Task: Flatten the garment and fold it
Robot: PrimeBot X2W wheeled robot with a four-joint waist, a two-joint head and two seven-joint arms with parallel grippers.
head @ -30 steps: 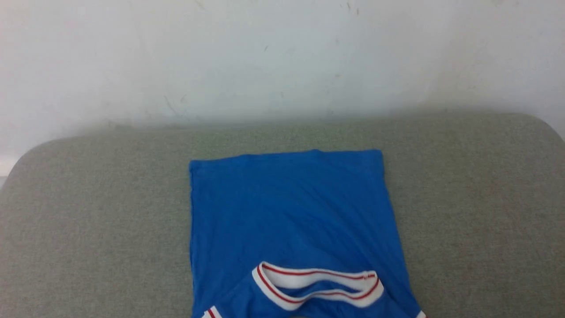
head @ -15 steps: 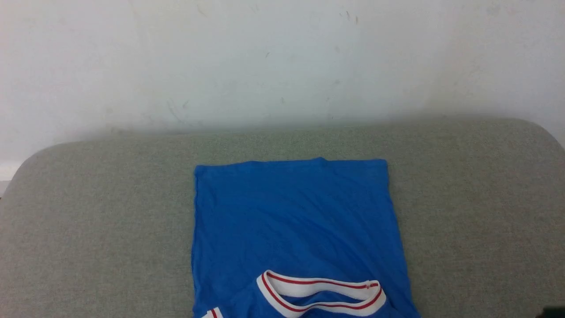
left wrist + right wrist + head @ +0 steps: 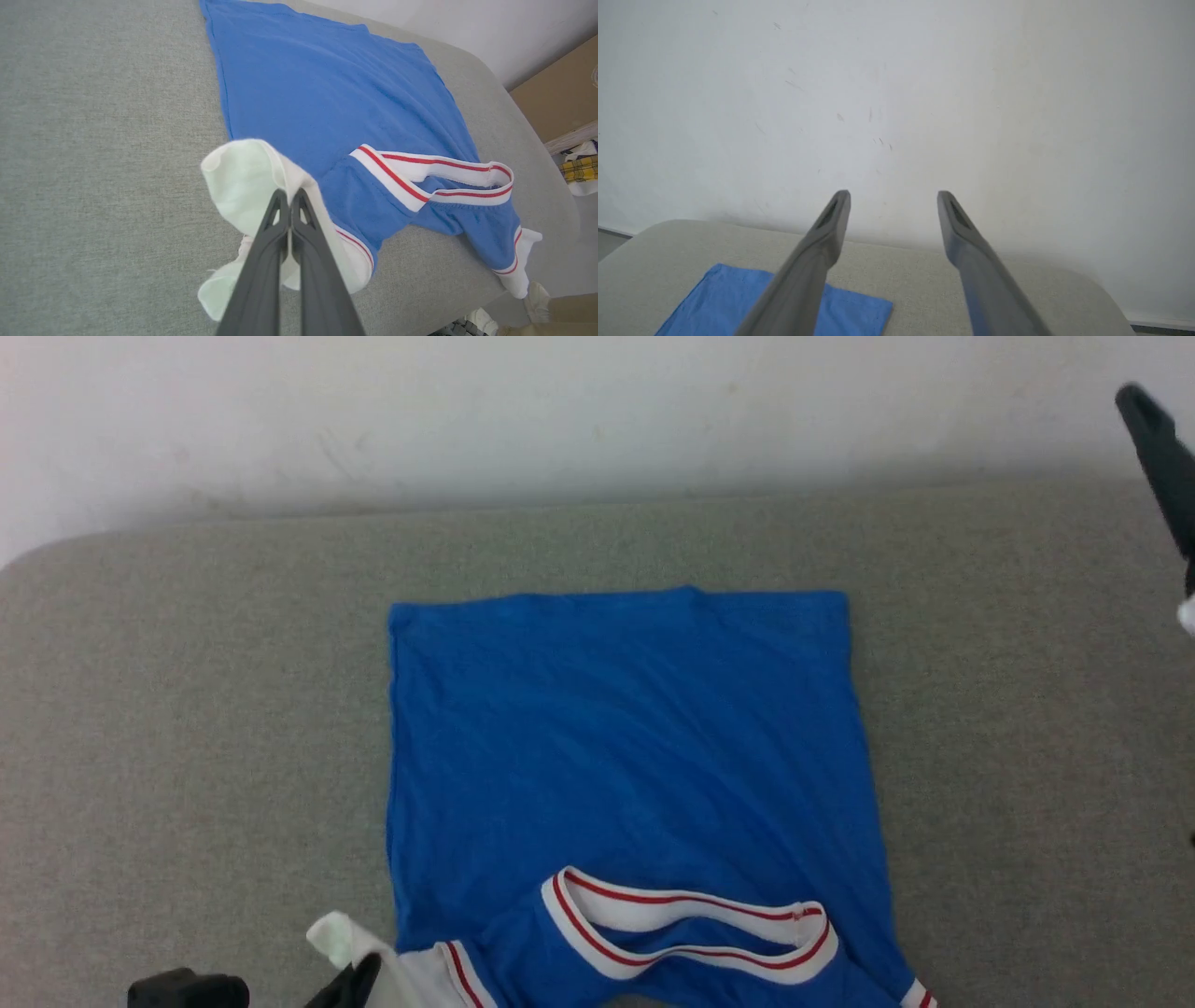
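Note:
The garment (image 3: 621, 747), a royal-blue shirt, lies spread on the grey cushioned surface (image 3: 187, 709) with its red-and-white striped collar (image 3: 686, 933) towards me and its straight hem at the far side. My left gripper (image 3: 289, 198) is shut on the garment's white sleeve (image 3: 243, 172), which is bunched and lifted at the shirt's near left corner; the same sleeve (image 3: 338, 938) sits at the bottom edge of the head view. My right gripper (image 3: 894, 196) is open and empty, raised above the cushion and facing the wall. One of its fingers (image 3: 1162, 457) reaches in at the upper right.
A white wall (image 3: 560, 411) stands right behind the cushion. The cushion's rounded edge (image 3: 542, 154) drops off on the right of the left wrist view, with a brown board (image 3: 560, 93), a yellow plaid item (image 3: 579, 168) and a person's shoe (image 3: 537, 294) beyond it.
The head camera has tilted down. My left gripper, holding the white sleeve, has come into view at the lower left. My right gripper has opened and now shows at the upper right.

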